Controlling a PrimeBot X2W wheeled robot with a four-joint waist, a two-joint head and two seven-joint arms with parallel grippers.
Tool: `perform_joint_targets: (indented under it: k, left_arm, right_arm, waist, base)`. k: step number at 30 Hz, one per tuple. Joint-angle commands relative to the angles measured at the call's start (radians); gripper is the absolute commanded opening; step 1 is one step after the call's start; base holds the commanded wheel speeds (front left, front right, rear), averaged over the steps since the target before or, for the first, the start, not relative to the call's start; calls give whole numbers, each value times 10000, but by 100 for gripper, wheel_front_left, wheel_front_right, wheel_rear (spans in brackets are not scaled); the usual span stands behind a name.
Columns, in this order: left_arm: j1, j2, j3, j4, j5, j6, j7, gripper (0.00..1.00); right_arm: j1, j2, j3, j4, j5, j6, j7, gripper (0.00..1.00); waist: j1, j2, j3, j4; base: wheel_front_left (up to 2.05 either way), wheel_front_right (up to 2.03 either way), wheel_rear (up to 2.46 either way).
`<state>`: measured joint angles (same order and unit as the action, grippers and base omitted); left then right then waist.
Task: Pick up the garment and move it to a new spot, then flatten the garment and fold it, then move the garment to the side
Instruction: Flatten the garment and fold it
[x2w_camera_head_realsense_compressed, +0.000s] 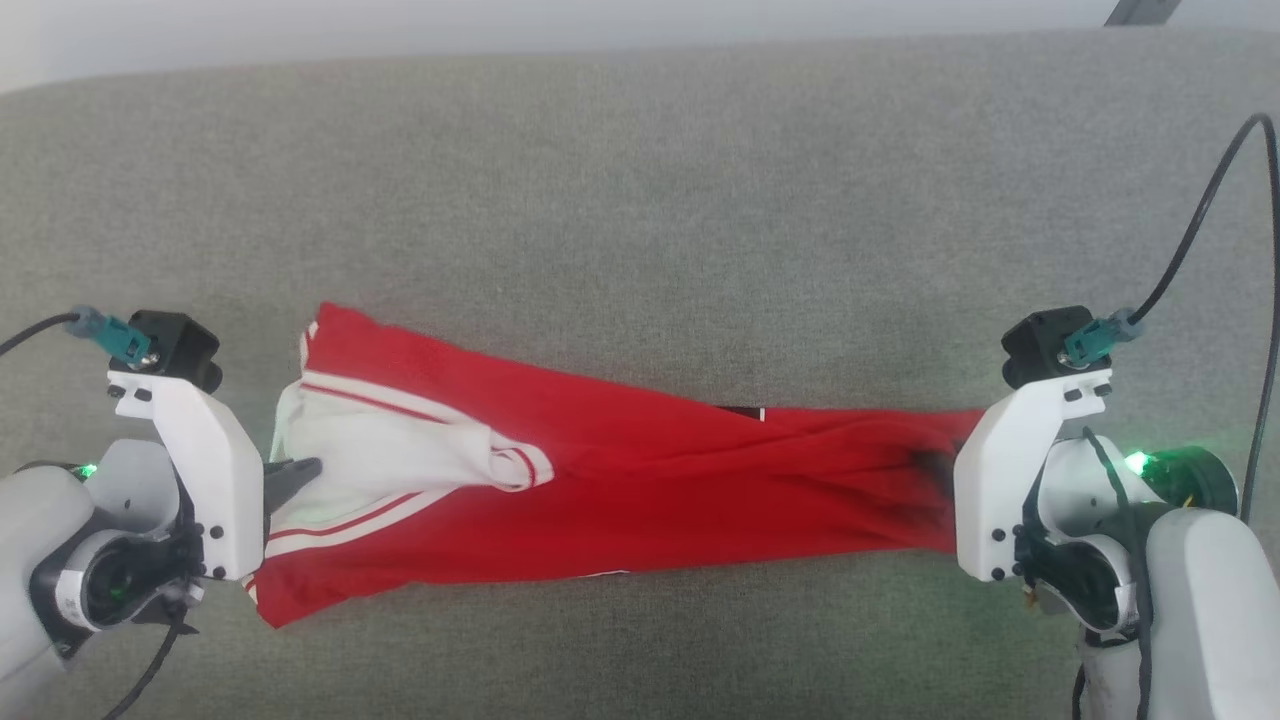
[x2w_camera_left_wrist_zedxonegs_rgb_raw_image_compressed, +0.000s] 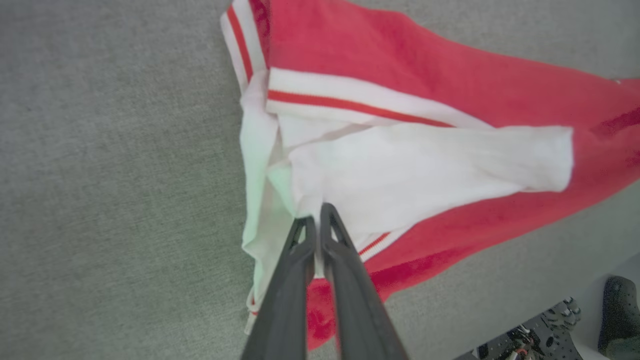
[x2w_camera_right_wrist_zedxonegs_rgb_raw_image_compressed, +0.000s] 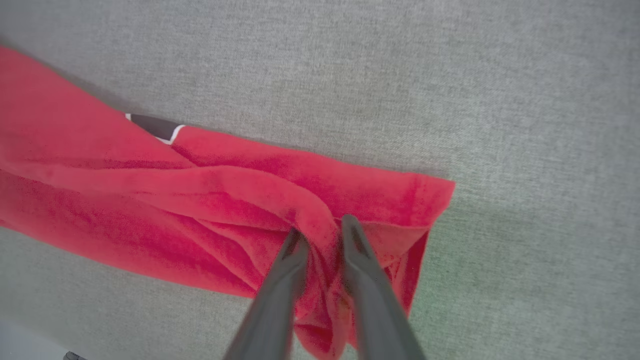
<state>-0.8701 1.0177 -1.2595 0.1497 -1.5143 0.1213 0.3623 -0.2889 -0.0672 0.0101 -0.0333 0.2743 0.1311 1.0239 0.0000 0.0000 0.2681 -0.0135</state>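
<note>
**Current step: flattening.** The garment (x2w_camera_head_realsense_compressed: 640, 480) lies on the grey fabric-covered table (x2w_camera_head_realsense_compressed: 640, 180), drawn out into a long band. It is not yet flat. The body is twisted along its length, and a white sleeve (x2w_camera_left_wrist_zedxonegs_rgb_raw_image_compressed: 400, 170) is folded over the red fabric.

**End effector state**
- The left end effector (x2w_camera_left_wrist_zedxonegs_rgb_raw_image_compressed: 317, 212) is at the sleeve end of the garment. Its fingers are pressed fully together on the white fabric at the sleeve edge.
- The right end effector (x2w_camera_right_wrist_zedxonegs_rgb_raw_image_compressed: 322, 227) is at the opposite, hem end of the garment. Its fingers are closed on a bunched ridge of red fabric and are held slightly apart by the thickness of that fold. Creases in the garment run toward this grip point.

**Condition of the garment**
- A dark printed patch (x2w_camera_right_wrist_zedxonegs_rgb_raw_image_compressed: 152, 126) shows at the far edge, near mid-length. Judged from this, the printed front is largely turned under.

**Next move, as judged**
1. Set both ends down without bunching.
2. Release the hem end.
3. Re-grip at the corners of the garment.
4. Pull crosswise to remove the twist.
5. Lay the sleeve out before folding.
</note>
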Motion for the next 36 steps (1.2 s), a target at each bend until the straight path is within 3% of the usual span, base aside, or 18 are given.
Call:
perform_joint_targets:
  k: [1, 9, 16, 25, 29, 36]
  left_arm:
    - [207, -137, 34, 273, -67, -170, -305, 100]
    - [847, -332, 288, 614, -111, -580, -1689, 100]
    - [1624, -241, 617, 607, 71, -673, -3688, 100]
    - [2518, -162, 1159, 961, 582, -618, -6043, 100]
    - [2911, -310, 2002, 1335, 789, -633, -6270, 100]
    - [4274, -1208, 4832, 1952, 2190, -1055, -6279, 100]
  right_arm:
    - [-9, 37, 17, 113, 151, -9, -148, 100]
    - [425, -24, -397, -219, 441, -9, -417, 100]
    - [797, -81, -1351, -452, 630, -9, -271, 100]
    - [979, -138, -2411, 172, 815, -9, 15, 100]
    - [812, -142, -2528, 713, 884, -9, 96, 100]
    - [340, -359, -2361, 2155, 1052, -8, -109, 100]
  waist:
    - [0, 0, -258, 22]
    - [0, 0, -865, 136]
    - [0, 0, -1239, 355]
    - [0, 0, -1203, 937]
    - [0, 0, -1085, 1275]
    - [0, 0, -959, 1777]
  base:
    - [0, 0, 0]
    - [0, 0, 0]
    - [0, 0, 0]
    - [0, 0, 0]
    - [0, 0, 0]
    - [0, 0, 0]
